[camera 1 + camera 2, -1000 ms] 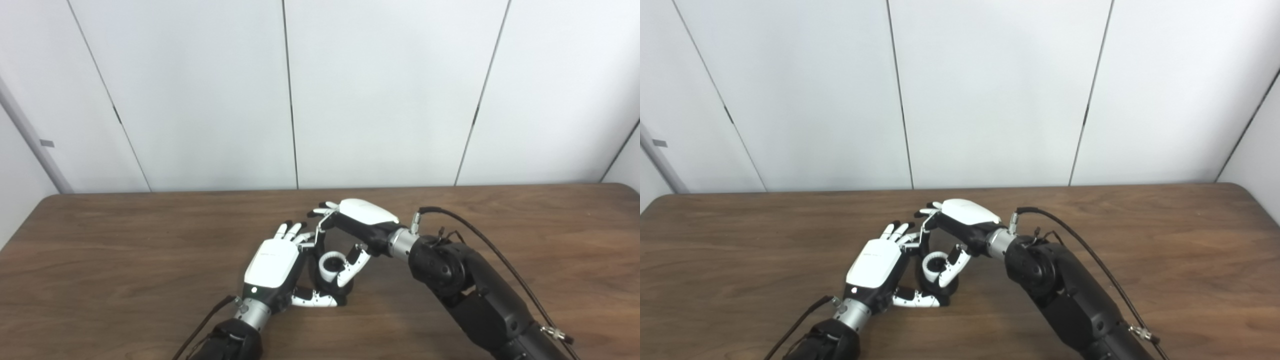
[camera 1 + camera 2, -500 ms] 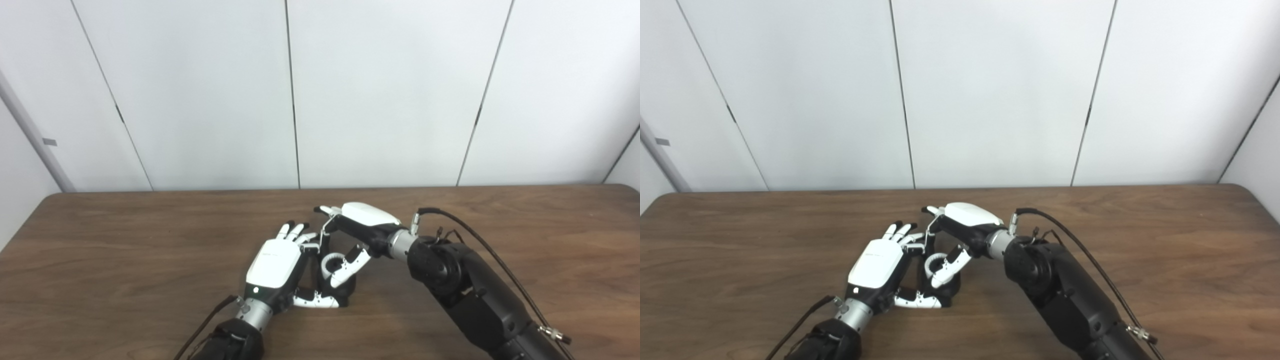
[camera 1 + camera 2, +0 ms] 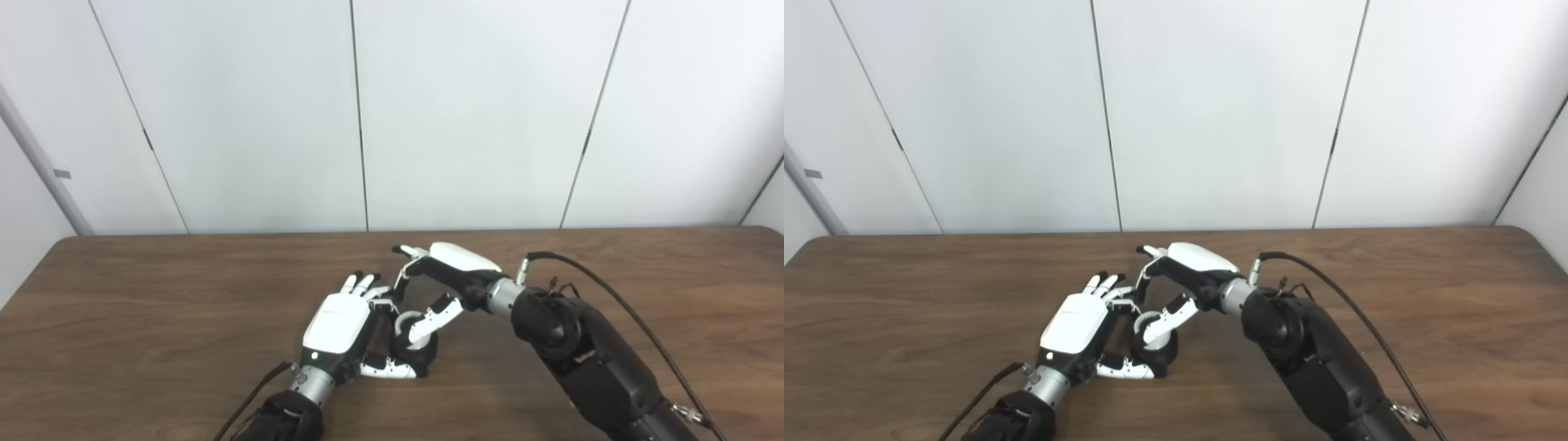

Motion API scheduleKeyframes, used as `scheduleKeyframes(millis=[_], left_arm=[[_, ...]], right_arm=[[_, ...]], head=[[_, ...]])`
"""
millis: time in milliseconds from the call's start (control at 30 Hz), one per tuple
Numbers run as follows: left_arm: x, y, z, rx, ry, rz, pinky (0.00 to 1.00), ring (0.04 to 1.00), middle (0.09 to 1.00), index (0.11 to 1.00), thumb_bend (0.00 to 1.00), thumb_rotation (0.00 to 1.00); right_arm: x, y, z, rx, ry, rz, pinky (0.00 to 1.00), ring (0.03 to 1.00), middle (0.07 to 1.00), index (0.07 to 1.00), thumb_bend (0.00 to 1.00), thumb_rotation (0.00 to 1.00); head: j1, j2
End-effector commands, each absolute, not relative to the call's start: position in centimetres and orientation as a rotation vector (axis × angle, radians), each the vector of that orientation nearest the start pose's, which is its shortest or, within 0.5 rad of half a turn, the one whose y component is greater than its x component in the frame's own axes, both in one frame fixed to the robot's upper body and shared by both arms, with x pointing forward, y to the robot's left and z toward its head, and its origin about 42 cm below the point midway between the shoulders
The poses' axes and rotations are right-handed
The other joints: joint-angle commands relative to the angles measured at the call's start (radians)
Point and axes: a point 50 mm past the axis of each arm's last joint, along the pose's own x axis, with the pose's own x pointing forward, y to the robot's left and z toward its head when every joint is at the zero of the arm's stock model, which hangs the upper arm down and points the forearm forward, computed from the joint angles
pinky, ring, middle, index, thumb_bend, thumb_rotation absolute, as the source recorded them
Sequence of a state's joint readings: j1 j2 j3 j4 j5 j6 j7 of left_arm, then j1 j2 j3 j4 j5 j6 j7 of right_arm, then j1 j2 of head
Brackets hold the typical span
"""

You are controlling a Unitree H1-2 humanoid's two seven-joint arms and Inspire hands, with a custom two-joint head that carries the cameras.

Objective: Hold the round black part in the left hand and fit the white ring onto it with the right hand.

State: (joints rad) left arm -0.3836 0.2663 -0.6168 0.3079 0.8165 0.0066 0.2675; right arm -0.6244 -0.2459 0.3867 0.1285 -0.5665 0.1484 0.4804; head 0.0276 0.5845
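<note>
White wall panels behind, brown wood counter [image 3: 153, 318] w/ open room on all sides; work sits near centre, well away from every edge. Left hand [image 3: 338, 327] rests low, fingers and thumb cupped around the round black part [image 3: 421, 354], which sits on or just above the counter; contact underneath can't be told. White ring [image 3: 409, 321] lies on top of the black part, opening facing up. Right hand [image 3: 444, 282] reaches in from the right, above and just beyond, thumb over the ring and fingers clear of it, letting go. Whether the ring is fully seated: too small to tell. Key relation: ring directly over part, axis roughly vertical, so judged next move is the right hand drawing away to the right. Right hand is nearer the ring; risk is tilting it.
</note>
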Motion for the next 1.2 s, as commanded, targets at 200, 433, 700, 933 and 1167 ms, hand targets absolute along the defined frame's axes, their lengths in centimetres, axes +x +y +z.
scheduleKeyframes(millis=[200, 433, 700, 933, 1167], left_arm=[[33.0, 14.6, 4.9, 1.244, -0.229, -0.576, 1.00, 0.951, 0.836, 0.480, 0.52, 0.05], [32.9, 14.7, 5.0, 1.244, -0.231, -0.576, 1.00, 0.943, 0.829, 0.480, 0.52, 0.05], [32.9, 14.7, 4.9, 1.252, -0.235, -0.577, 1.00, 0.938, 0.824, 0.480, 0.52, 0.05], [33.2, 14.8, 4.9, 1.253, -0.232, -0.576, 1.00, 0.938, 0.823, 0.480, 0.52, 0.05], [33.5, 15.1, 4.8, 1.253, -0.228, -0.564, 1.00, 0.939, 0.825, 0.480, 0.52, 0.05]], right_arm=[[42.8, -15.2, 26.2, -0.987, -0.276, 0.579, 1.00, 1.000, 1.000, 1.000, 1.00, 0.81], [42.8, -16.5, 26.1, -0.980, -0.262, 0.519, 0.95, 1.000, 1.000, 1.000, 1.00, 0.88], [42.6, -17.7, 25.5, -0.963, -0.240, 0.469, 0.95, 1.000, 1.000, 1.000, 0.99, 0.87], [41.1, -20.7, 24.7, -0.903, -0.273, 0.337, 0.96, 1.000, 1.000, 1.000, 0.93, 0.86], [36.6, -25.5, 22.8, -0.826, -0.312, 0.195, 0.91, 1.000, 1.000, 0.995, 0.76, 0.81]], head=[[-0.007, -0.006], [-0.009, -0.006], [-0.008, -0.006], [-0.007, -0.013], [-0.009, -0.020]])
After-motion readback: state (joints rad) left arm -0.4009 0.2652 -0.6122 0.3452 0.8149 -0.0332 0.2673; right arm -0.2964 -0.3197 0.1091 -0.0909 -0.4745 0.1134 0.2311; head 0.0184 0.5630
